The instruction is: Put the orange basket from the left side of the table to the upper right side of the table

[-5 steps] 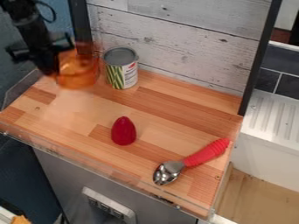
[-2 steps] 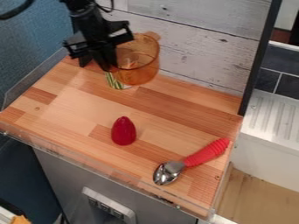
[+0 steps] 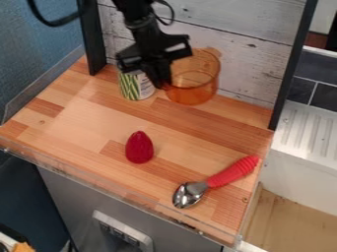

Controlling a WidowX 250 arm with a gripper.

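While the red cone [image 3: 139, 147] and the red-handled spoon [image 3: 233, 171] have kept their places, I record that the orange basket [image 3: 195, 81] has shifted rightwards. In the first frame it was left of the can [image 3: 136, 87], by the back left corner of the worktop [image 3: 85, 118]; next it blocked the can's upper part from view; now it is over to the can's right, near the worktop's back edge and the plank backboard [image 3: 230, 49].

The hand [image 3: 163, 82] travelled with it and is closed on the basket's left side, its opening, as I judge it, down to little more than the wall it grips. The basket is roughly upright. I cannot tell from this angle how much clearance lies beneath it.

Assessment: the carry is past its midpoint and the can has been passed. Outstanding: further travel along the back edge towards the back right corner, by the dark post [image 3: 289, 74], then lowering and release. Risks noted: the basket's far side catching the backboard, or the one-sided grip letting it swing on contact.
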